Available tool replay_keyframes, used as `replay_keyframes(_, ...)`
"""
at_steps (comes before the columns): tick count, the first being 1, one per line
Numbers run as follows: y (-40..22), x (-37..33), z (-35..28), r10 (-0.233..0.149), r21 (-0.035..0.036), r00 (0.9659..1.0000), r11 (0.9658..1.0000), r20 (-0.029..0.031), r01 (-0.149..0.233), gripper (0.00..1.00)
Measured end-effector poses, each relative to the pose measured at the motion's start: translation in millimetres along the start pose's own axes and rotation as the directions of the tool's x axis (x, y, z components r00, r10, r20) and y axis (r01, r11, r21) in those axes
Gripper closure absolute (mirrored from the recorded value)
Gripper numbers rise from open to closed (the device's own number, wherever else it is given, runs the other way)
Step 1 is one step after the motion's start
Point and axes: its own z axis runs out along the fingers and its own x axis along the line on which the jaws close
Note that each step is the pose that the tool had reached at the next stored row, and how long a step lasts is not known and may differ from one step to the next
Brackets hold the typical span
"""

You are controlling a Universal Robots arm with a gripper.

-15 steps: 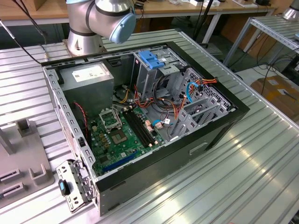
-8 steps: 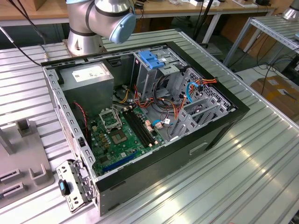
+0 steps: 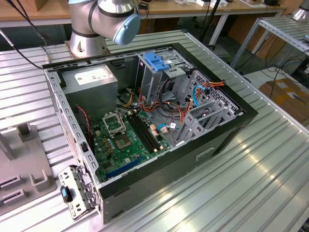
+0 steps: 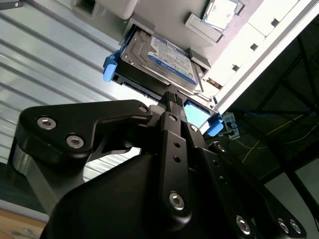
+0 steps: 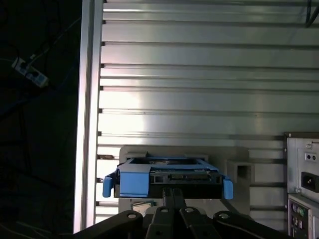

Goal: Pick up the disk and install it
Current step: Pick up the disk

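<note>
The disk (image 4: 167, 57), silver-grey with a white-blue label and a bright blue carrier frame, stands upright in a pale grey holder (image 4: 199, 26) on the ribbed metal table. In the first wrist view the disk (image 5: 169, 177) shows end-on, with blue tabs at both sides. My gripper (image 4: 172, 99) is shut, its two black fingers pressed side by side, with the tips right at the disk's near edge. The same gripper (image 5: 173, 191) sits just at the middle of that edge. Whether the tips touch the disk I cannot tell.
An open computer case (image 3: 231, 121) lies on its side on the table, with motherboard, cables and a grey drive cage topped by a blue latch (image 3: 157, 60). The arm's base (image 3: 89, 41) stands behind it. A grey fixture plate (image 3: 24, 164) sits at the exterior view's left.
</note>
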Motion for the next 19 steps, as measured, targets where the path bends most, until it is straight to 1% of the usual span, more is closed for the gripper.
replay_keyframes(1, 0.0, 0.0, 0.0, 0.0, 0.0012, 1.0, 1.0, -0.0001, 0.0, 0.89)
replay_keyframes(11, 0.0, 0.0, 0.1, -0.001, 0.0022, 1.0, 1.0, 0.0, 0.001, 0.89)
replay_keyframes(13, 0.0, 0.0, 0.1, -0.006, 0.0023, 1.0, 1.0, -0.0002, 0.006, 0.89)
replay_keyframes(15, 0.0, 0.0, 0.1, -0.033, 0.0027, 0.9995, 0.9994, -0.0013, 0.033, 0.89)
replay_keyframes(19, 0.0, 0.0, 0.1, -0.09, 0.0033, 0.9959, 0.9959, -0.0035, 0.09, 0.89)
